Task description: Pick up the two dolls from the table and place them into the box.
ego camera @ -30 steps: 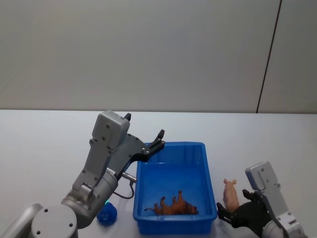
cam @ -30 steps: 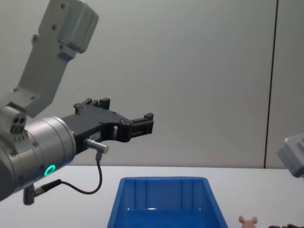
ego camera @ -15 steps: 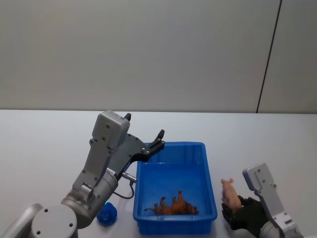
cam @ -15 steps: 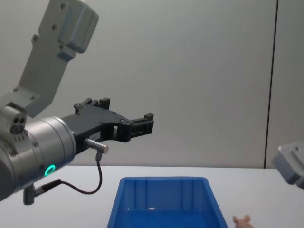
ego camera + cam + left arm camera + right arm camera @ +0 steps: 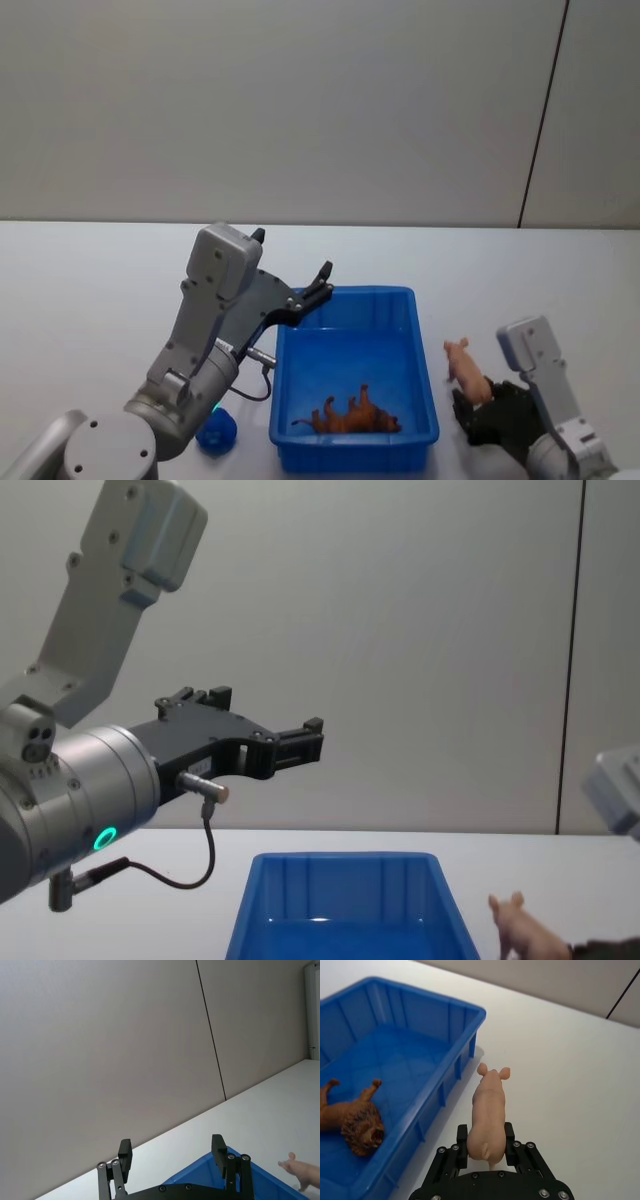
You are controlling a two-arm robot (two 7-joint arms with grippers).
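I see the white table (image 5: 80,290) with the blue box (image 5: 380,293) sitting on it in front of the robot. My left gripper (image 5: 171,1147) hangs above the box's far left corner, its fingers spread wide with nothing between them. My right gripper (image 5: 485,1135) is just right of the box, outside it, clamped around the hindquarters. The orange-brown doll (image 5: 350,415) lies on its side inside the box, near the front wall. The pink doll (image 5: 487,1105) sticks out of that grip, snout pointing away from the robot.
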